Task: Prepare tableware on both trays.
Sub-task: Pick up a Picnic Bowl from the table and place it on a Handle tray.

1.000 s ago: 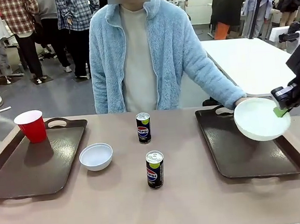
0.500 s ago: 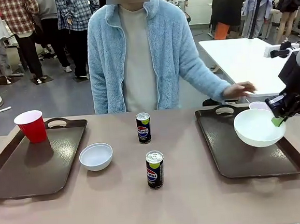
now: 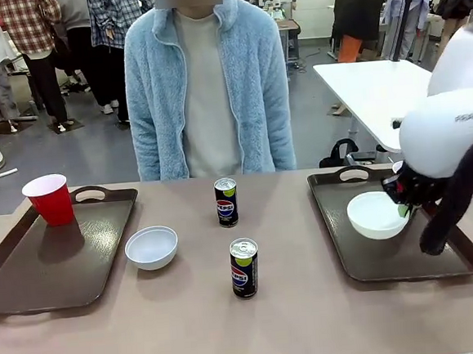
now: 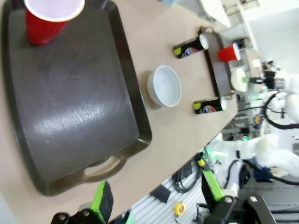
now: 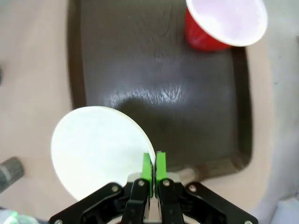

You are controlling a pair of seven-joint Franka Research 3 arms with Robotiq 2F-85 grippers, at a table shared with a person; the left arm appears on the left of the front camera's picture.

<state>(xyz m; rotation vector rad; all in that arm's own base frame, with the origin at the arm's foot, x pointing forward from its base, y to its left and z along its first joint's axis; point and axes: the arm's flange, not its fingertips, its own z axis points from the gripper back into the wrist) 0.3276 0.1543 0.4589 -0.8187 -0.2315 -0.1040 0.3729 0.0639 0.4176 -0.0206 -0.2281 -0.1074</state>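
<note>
**Right gripper setting a bowl on its tray.** The right gripper (image 5: 153, 161) has its green pads (image 5: 147, 169) pinched almost together on the rim of a shallow round white bowl (image 5: 100, 149). It holds the bowl low over the reference object here, the large dark brown glossy rectangular plastic right tray (image 3: 344, 246). The thin rim is the one part that narrow jaws can take, and an edge grip leaves the base free to go down flat. Whether the base already touches the tray floor cannot be settled; a shadow beneath it in the right wrist view suggests a small gap.

At this tray's far corner a red plastic cup with a white inside (image 5: 224, 23) stands upright, apart from the bowl, so the middle is free. Beside the tray's left rim, on the bare table, stand two small black-and-blue Pepsi cans, a far can (image 3: 226, 201) and a near can (image 3: 243, 267), neither yet on a tray. Farther from the right tray, a second white bowl (image 3: 152, 247) sits on the table just beside the matching left tray (image 3: 63, 264), which carries a second red cup (image 3: 50, 198). The left gripper (image 4: 154, 191) hangs beyond one handle end of that tray, well apart from the right tray, jaws wide with nothing between them, seemingly awaiting its turn.
</note>
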